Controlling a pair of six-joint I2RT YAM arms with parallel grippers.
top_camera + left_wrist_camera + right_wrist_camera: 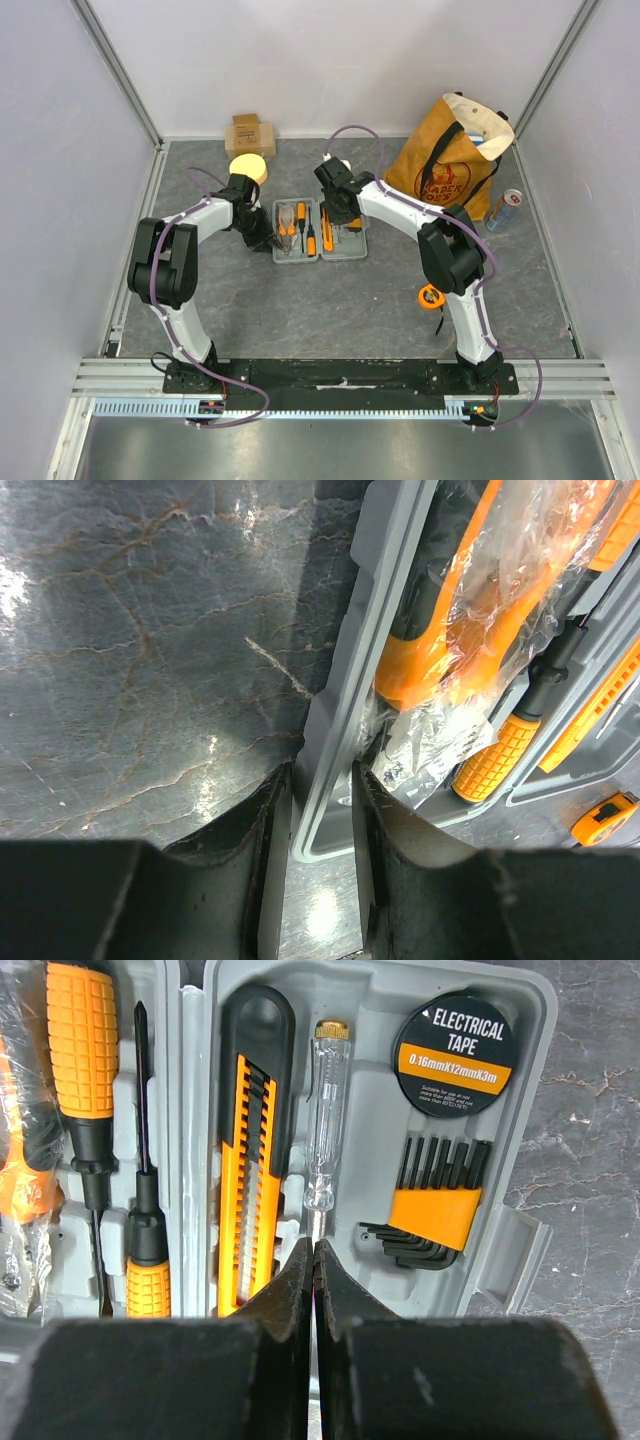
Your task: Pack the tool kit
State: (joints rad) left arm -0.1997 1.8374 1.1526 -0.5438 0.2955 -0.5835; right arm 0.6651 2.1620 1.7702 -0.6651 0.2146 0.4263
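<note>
Above the tool kit (346,249), arms (212,214) (388,205) outstretched

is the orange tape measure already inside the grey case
No, the tape measure lies on the bare table, well apart from the grey case.

I log my left arm (168,262) and right arm (450,255): white link shells, black joint housings, purple cables (356,128) looped alongside, black fingers (180,1380).

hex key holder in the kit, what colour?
Hex key holder is orange, keys black; right wrist view shows it best.
</note>
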